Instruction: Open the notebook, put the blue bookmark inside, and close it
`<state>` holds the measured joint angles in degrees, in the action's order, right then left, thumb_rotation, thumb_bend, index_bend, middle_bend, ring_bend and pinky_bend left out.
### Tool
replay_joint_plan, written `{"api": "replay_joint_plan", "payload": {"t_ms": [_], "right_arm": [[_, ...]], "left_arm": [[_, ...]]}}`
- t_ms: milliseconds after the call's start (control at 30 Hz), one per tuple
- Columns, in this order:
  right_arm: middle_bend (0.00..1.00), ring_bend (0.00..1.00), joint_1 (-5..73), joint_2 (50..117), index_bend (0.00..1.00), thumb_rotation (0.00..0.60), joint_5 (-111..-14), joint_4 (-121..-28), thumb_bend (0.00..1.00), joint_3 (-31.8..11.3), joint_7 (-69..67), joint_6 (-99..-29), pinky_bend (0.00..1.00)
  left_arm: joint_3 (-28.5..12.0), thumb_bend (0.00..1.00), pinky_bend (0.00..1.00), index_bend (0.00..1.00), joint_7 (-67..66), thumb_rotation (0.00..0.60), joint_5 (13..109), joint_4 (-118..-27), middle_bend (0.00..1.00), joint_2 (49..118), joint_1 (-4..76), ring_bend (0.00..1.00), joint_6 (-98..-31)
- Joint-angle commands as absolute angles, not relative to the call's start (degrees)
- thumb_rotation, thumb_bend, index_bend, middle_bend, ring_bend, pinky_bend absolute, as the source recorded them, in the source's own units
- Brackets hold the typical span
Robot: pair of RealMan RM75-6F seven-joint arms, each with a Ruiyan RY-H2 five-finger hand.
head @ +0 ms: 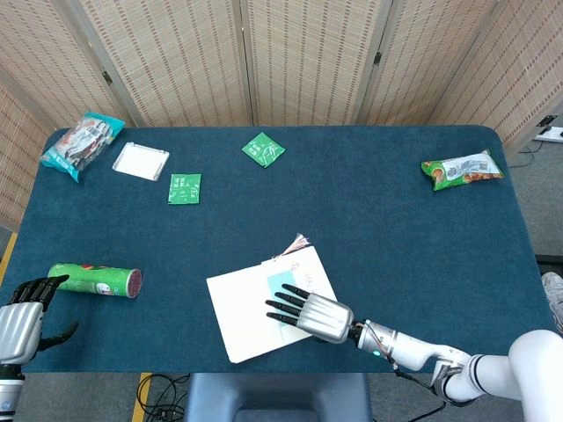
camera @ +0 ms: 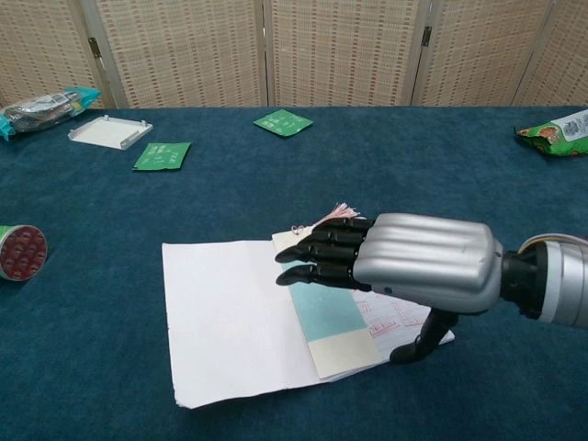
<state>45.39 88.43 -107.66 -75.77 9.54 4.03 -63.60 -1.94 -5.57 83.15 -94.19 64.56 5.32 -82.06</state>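
Note:
The notebook (head: 244,314) (camera: 234,317) lies open near the table's front edge, its white left page bare. On its right page rests the blue bookmark (head: 279,287) (camera: 330,313), with a pale lower end and a pink tassel (head: 295,245) (camera: 337,213) sticking out beyond the far edge. My right hand (head: 315,315) (camera: 404,267) hovers over the right page with its fingers stretched flat toward the left, holding nothing. My left hand (head: 21,325) shows at the lower left corner of the head view, fingers apart and empty.
A green can (head: 95,280) lies on its side at the left, its red end (camera: 20,252) pointing right. Two green packets (head: 185,188) (head: 263,149), a white box (head: 140,161) and a snack bag (head: 82,143) sit at the back left. Another snack bag (head: 462,169) lies far right.

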Motion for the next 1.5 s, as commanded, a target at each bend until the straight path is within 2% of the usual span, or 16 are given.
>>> {"api": "replay_joint_plan", "payload": {"t_ms": [33, 300, 600, 700, 800, 867, 1233, 1500], "right_arm": [[0.0, 0.0, 44.4, 85.8, 0.0, 0.6, -106.7, -77.8, 0.0, 8.1, 5.6, -65.7, 0.0], [0.0, 0.0, 41.8, 79.5, 0.0, 0.6, -103.2, -81.9, 0.0, 5.4, 9.8, -68.0, 0.0], [0.02, 0.0, 40.3, 77.8, 0.0, 0.6, -100.7, -83.1, 0.01, 3.8, 11.0, -67.3, 0.0], [0.08, 0.0, 40.3, 77.4, 0.0, 0.6, -99.9, -83.4, 0.09, 3.2, 10.8, -66.7, 0.0], [0.12, 0.0, 40.6, 77.3, 0.0, 0.6, -99.0, -83.5, 0.26, 2.6, 10.4, -65.4, 0.0], [0.14, 0.0, 40.7, 77.3, 0.0, 0.6, -98.5, -83.4, 0.28, 2.2, 10.2, -65.0, 0.0], [0.15, 0.0, 39.9, 75.8, 0.0, 0.6, -96.3, -83.5, 0.28, -0.4, 9.7, -65.7, 0.0], [0.15, 0.0, 38.2, 74.1, 0.0, 0.6, -95.1, -84.0, 0.22, -0.9, 9.6, -66.9, 0.0]], "left_arm": [[-2.1, 0.25, 0.18, 0.19, -5.1, 0.6, 84.0, -93.7, 0.24, 64.6, 6.3, 0.18, -81.1], [-3.3, 0.25, 0.18, 0.2, -4.4, 0.6, 86.7, -91.0, 0.24, 65.5, 10.3, 0.18, -78.5], [-4.0, 0.25, 0.18, 0.2, -3.8, 0.6, 88.3, -89.0, 0.24, 67.8, 13.6, 0.18, -76.6], [-3.9, 0.25, 0.18, 0.2, -4.0, 0.6, 88.5, -88.3, 0.24, 68.3, 14.1, 0.18, -76.4], [-3.9, 0.25, 0.18, 0.2, -3.9, 0.6, 88.3, -87.8, 0.24, 68.9, 14.6, 0.18, -75.9], [-3.8, 0.25, 0.18, 0.2, -3.9, 0.6, 88.7, -87.3, 0.24, 69.4, 15.0, 0.18, -76.0], [-2.6, 0.25, 0.18, 0.19, -3.8, 0.6, 92.8, -81.9, 0.24, 74.1, 20.0, 0.18, -71.9], [-1.1, 0.2, 0.18, 0.12, -3.5, 0.6, 97.8, -73.9, 0.19, 80.6, 23.7, 0.17, -71.7]]}}
